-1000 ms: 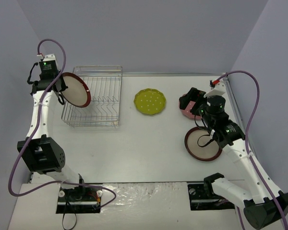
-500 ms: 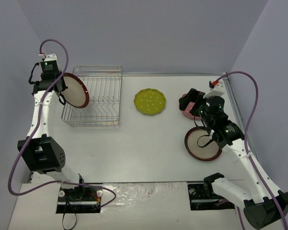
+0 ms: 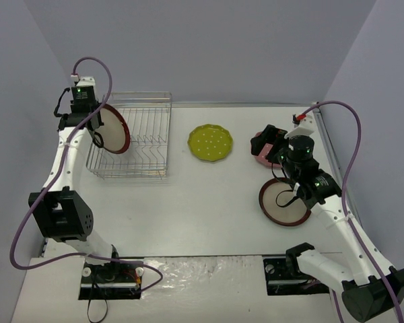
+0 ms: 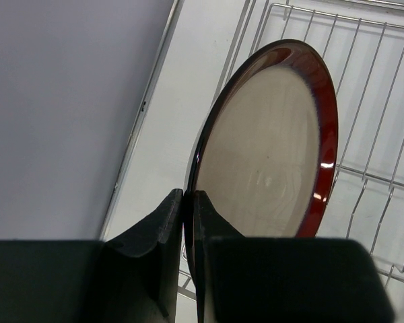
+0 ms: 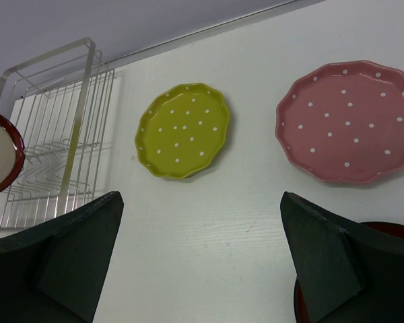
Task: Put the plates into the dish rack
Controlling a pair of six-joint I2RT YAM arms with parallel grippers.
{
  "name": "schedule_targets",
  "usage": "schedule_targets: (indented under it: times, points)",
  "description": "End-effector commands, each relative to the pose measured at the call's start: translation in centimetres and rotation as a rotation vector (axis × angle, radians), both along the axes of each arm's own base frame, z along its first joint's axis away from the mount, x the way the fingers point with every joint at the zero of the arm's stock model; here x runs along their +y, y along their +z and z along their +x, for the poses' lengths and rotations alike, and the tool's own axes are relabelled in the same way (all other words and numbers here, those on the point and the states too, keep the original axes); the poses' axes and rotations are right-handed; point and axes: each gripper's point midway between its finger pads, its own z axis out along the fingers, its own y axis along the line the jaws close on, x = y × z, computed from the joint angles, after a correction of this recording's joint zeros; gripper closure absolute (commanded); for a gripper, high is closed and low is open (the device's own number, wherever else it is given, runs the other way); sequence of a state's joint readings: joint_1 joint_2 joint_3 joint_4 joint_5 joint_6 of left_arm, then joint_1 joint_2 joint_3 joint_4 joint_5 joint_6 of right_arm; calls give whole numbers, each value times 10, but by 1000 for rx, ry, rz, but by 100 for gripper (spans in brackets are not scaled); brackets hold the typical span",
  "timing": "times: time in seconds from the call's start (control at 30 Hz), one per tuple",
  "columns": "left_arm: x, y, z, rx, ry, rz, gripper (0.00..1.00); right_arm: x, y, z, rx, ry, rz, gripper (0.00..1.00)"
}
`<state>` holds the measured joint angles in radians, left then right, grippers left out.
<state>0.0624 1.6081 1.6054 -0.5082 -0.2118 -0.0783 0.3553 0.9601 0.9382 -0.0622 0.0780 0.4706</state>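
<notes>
A red-rimmed plate (image 3: 114,129) hangs on edge over the dish rack (image 3: 150,138), at its left; a yellow-green plate (image 3: 210,142) lies nearby.

The white bench (image 3: 209,202) is lit brightly and evenly from above, with only faint, soft shadows cast on it. Small glare streaks are seen on the glossy large round plate with dark red-brown rim and beige centre (image 4: 269,155). The black fingers of the left hand (image 4: 188,199) and right hand (image 5: 200,199) are rendered dark and slightly soft close to the lenses.
</notes>
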Motion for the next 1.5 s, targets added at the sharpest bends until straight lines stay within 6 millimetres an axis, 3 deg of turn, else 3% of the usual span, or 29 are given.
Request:
schedule_targets:
  times: [0.0,0.1,0.47,0.97,1.23,1.47]
  points:
    - [0,66,18,-212,31,130,100,5,26,5,-95,13,32,0]
    - [-11,66,18,-203,5,170,100,5,26,4,-96,13,33,0]
    - [-19,62,14,-184,0,210,100,5,26,2,-97,15,41,0]
    - [-35,36,0,-148,-18,204,100,6,31,-2,-112,16,61,0]
    - [-44,25,3,-105,-45,200,100,5,31,-6,-116,17,66,0]
    - [-41,21,0,-54,-13,211,96,5,33,-7,-123,19,69,0]
